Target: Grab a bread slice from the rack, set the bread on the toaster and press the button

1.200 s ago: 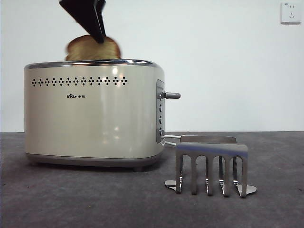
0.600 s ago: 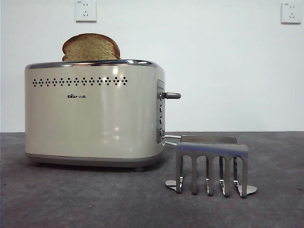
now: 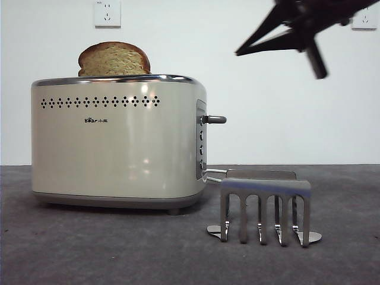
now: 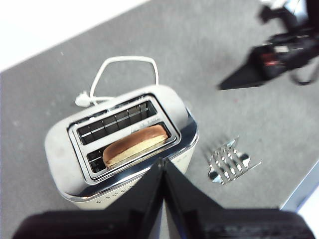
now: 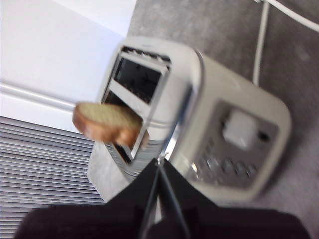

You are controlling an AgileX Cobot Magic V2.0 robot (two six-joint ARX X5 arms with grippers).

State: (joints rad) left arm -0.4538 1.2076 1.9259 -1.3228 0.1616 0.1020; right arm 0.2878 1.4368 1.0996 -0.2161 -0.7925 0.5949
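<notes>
Bread sits in the toaster
The slice of bread [image 3: 113, 59] stands in the toaster [image 3: 117, 142]; the rack [image 3: 265, 211] sits at its four o'clock, right pincer [image 3: 240, 52] at two o'clock and left pincer [image 4: 162, 162] both pressed together.

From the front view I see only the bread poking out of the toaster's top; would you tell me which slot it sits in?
Observer: The slice of bread stands in the toaster slot on the vent-hole side; the other slot is empty.
Operator: Thank you. Whose arm is the dark one at my top right?
Observer: That is the right hand, jaws shut; its camera looks at the control panel and the button.
Operator: And where is the left one?
Observer: The left hand hangs above the toaster, shut and holding nothing.
</notes>
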